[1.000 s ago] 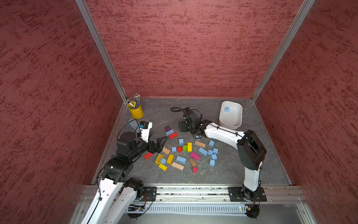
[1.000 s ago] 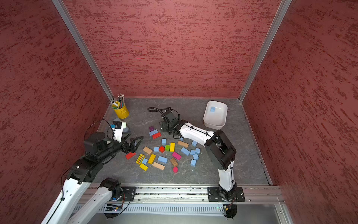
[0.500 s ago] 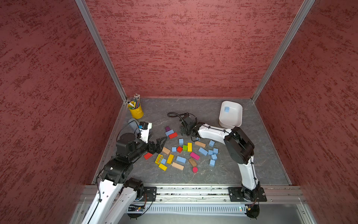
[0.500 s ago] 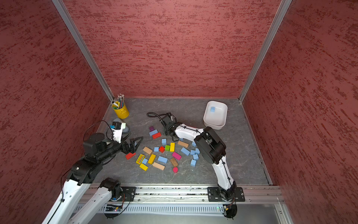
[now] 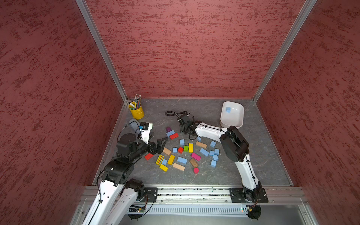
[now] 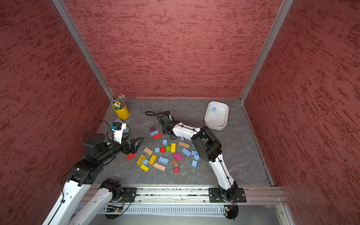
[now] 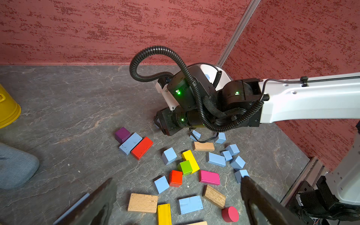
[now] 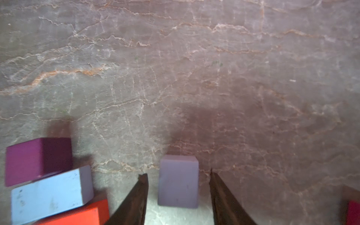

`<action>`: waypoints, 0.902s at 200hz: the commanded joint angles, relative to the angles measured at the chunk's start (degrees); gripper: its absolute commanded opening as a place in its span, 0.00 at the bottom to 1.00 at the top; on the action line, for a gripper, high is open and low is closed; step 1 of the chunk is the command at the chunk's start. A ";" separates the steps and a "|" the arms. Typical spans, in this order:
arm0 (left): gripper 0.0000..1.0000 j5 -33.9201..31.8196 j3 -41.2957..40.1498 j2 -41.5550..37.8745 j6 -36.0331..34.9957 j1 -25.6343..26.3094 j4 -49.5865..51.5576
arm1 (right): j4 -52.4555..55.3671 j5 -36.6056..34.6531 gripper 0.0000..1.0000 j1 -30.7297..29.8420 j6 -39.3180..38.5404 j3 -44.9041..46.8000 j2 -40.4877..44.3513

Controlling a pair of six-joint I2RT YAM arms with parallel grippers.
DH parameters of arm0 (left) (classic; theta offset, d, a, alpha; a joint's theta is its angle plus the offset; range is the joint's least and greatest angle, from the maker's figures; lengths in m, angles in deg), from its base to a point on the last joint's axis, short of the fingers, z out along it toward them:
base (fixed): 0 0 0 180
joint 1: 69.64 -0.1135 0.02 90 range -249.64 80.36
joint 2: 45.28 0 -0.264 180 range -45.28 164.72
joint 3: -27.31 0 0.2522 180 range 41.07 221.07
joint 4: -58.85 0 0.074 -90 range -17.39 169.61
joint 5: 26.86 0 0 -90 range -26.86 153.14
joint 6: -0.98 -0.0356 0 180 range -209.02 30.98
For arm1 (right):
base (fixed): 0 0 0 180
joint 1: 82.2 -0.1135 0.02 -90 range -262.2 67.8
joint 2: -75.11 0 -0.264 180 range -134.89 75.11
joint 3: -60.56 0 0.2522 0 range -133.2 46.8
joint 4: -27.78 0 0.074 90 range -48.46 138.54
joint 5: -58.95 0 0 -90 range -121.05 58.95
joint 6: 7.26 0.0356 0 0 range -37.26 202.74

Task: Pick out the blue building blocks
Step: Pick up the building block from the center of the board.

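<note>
Straddling a matte, square-edged blue block [image 8: 178, 181], right gripper [image 8: 177, 173] is seen parted, not touching; left gripper [image 7: 177, 178] is spread wide.

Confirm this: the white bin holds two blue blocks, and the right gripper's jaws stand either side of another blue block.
Wrong count: the white bin holds one blue block, not two, as both top views show. The rest stands: the right wrist view shows the right gripper with its jaws either side of another blue block.
</note>
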 commanded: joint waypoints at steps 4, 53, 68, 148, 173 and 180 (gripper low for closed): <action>1.00 0.42 -0.54 -0.21 0.27 -0.30 -1.20 | 2.00 -2.28 0.46 -0.33 0.14 -2.22 -1.56; 1.00 0.53 -0.50 -0.21 0.34 -0.48 -1.32 | 2.20 -2.11 0.38 -0.33 -0.01 -2.88 -2.54; 1.00 0.55 -0.56 -0.22 0.38 -0.48 -1.28 | 2.08 -2.02 0.35 -0.33 -0.02 -2.89 -2.62; 1.00 0.58 -0.62 -0.57 0.36 -0.56 -1.27 | 1.18 -1.72 0.16 -0.33 -0.34 -2.49 0.54; 1.00 0.53 -0.57 -0.57 0.36 -0.62 -1.26 | 1.03 -2.68 0.14 -0.24 -1.21 -2.45 3.14; 1.00 0.53 -0.58 -0.57 0.43 -0.57 -1.21 | 1.11 -3.18 0.14 -0.20 -1.49 -2.48 3.93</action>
